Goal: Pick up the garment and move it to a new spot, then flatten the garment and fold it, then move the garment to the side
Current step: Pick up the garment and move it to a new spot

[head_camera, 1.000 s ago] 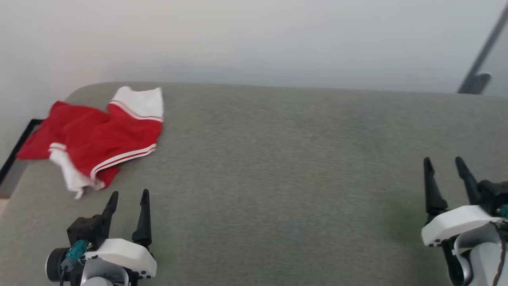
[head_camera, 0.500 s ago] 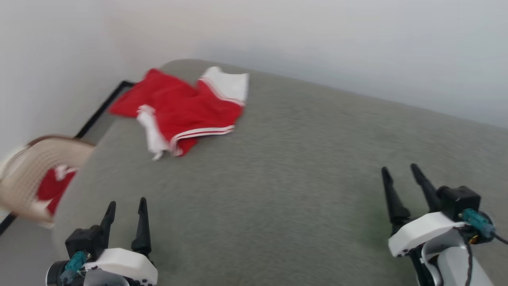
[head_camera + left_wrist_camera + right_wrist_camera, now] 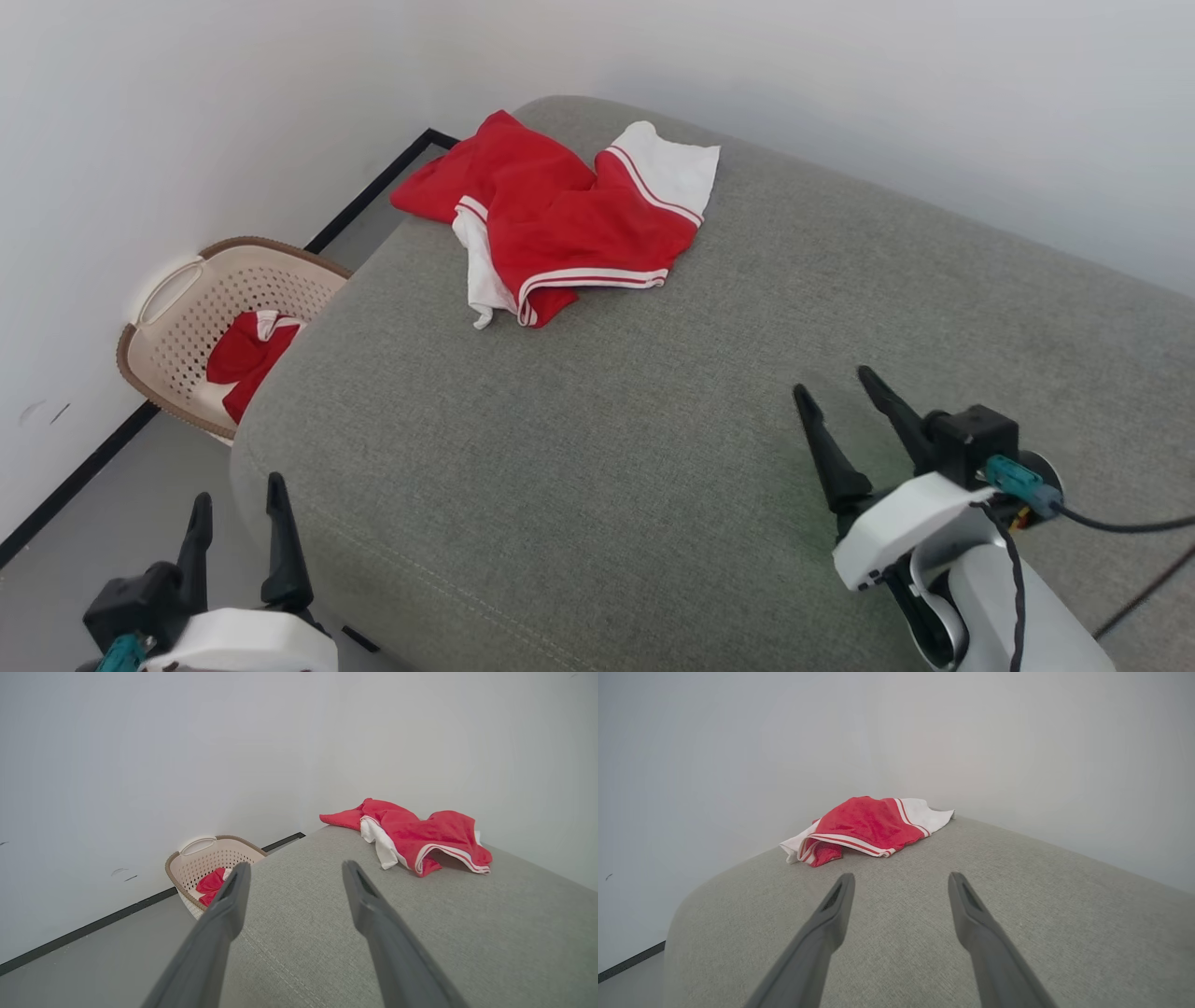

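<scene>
Head view shows the garment (image 3: 569, 219) lying crumpled at the far left corner of the grey couch (image 3: 653, 420), one red edge hanging past the couch's end. Off the couch's left end, a basket (image 3: 201, 313) holds another red cloth (image 3: 245, 359). The left gripper (image 3: 238, 489) hovers off the couch's near left corner, and the right gripper (image 3: 831, 381) above its near side. Both sets of jaws stand wide apart, empty.

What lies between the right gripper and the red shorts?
Nothing: from the right gripper to the red shorts the grey cushion is bare, seen in the right wrist view.
</scene>
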Controlling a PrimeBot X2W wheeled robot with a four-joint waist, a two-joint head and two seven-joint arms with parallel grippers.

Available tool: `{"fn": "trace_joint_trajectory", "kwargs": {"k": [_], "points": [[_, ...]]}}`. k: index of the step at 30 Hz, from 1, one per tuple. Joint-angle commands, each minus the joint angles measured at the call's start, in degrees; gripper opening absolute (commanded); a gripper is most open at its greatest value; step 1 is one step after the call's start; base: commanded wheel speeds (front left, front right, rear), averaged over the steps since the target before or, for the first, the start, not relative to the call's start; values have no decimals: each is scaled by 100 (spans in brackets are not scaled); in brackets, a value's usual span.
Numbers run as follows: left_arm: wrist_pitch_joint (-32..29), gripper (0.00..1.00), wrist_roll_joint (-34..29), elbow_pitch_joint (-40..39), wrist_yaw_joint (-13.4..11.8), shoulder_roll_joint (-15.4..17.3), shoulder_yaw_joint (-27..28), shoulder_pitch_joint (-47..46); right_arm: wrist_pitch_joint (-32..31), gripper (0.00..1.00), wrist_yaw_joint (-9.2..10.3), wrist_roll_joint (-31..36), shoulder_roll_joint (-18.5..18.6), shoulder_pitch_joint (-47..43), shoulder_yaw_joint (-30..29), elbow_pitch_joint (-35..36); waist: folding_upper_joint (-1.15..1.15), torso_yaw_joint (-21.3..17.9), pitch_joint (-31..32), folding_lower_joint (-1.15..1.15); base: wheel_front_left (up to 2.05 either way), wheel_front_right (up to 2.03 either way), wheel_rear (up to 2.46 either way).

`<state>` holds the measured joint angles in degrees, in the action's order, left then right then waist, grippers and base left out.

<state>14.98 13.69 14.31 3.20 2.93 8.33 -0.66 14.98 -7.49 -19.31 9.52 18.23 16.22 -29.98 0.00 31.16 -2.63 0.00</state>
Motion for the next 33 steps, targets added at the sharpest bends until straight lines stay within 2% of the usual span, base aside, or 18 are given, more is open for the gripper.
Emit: {"fn": "trace_joint_trajectory", "kwargs": {"k": [1,4,9,11,15,18,21,26,31,33], "points": [[30,100,78,-94,-78,6,-47,98,29,100,0,-77,22,130,88,-53,0,15,-32,0,0,0,0],[31,100,140,-144,-114,2,-165,150,29,100,0,-145,28,185,166,-86,0,5,-39,0,0,0,0],[30,100,-110,121,228,27,-542,-321,30,100,0,-163,55,27,-100,65,0,-55,-64,0,0,0,0],[31,100,-293,374,335,193,-827,-724,30,100,0,-114,62,-109,-260,157,0,-96,-93,0,0,0,0],[20,100,-354,1047,419,635,-1254,-1778,30,100,0,-9,40,-30,-295,336,0,-639,-450,0,0,0,0],[-223,100,-130,1590,432,1017,-1583,-2618,30,100,0,44,55,14,-309,394,0,-1089,-719,0,0,0,0],[-560,100,411,1999,421,1399,-1819,-3405,30,100,0,56,53,131,-313,469,0,-1502,-996,0,0,0,0],[-1123,100,980,2612,420,2128,-2294,-4478,30,100,0,52,50,292,-327,609,0,-2070,-1420,0,0,0,0],[-2323,100,1761,3297,420,2654,-2862,-5179,30,100,0,71,-27,502,-230,732,0,-2545,-1746,0,0,0,0],[-2846,100,2143,3431,420,2756,-3059,-5330,30,100,0,80,-50,603,-179,816,0,-2719,-1879,0,0,0,0]]}}
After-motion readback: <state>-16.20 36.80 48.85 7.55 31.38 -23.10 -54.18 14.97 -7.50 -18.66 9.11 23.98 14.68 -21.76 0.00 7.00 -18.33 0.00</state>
